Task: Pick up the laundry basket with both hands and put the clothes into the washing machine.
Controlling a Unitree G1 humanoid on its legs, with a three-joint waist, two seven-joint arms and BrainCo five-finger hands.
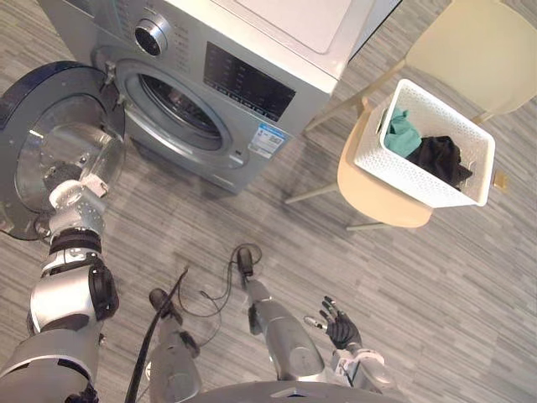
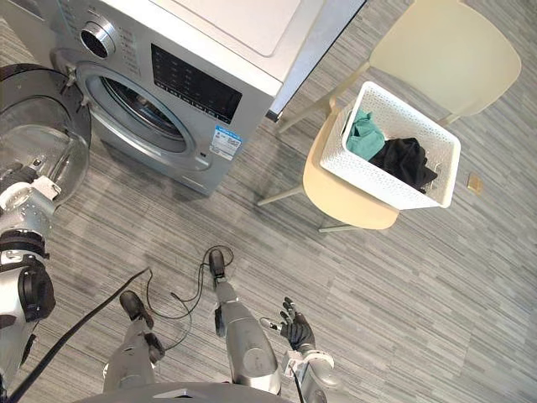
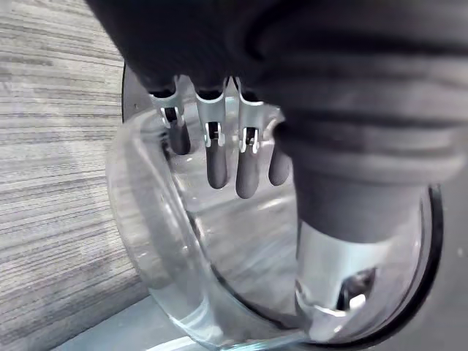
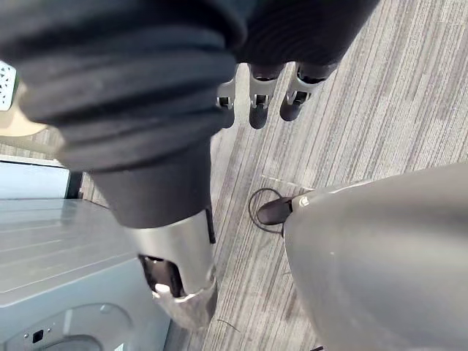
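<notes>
Left eye view is showing a silver-grey front-loading washing machine (image 1: 252,59) standing on a grey striped plank floor (image 1: 436,294). Its round door with a clear glass bowl (image 1: 46,147) is hanging wide open on the robot's left, and its dark drum opening (image 1: 180,109) is lying exposed. To the machine's right, a white perforated plastic rectangular laundry basket (image 1: 415,180) is sitting on the seat of a pale cream chair with slim light legs (image 1: 377,206). The basket is holding a crumpled teal garment (image 1: 404,134) at the end nearer the machine and a bunched black garment (image 1: 440,159) touching it. Both garments are lying inside the basket, which is well apart from both hands. The left hand (image 3: 218,161) is reaching up to the inner side of the open door. In the left wrist view its fingers are stretching out straight over the glass bowl and gripping nothing, and I cannot tell whether the tips are touching the glass. The right hand (image 1: 340,326) is hanging low on the robot's right, close to its body and above bare floor. Its fingers are spreading loosely and holding nothing.
</notes>
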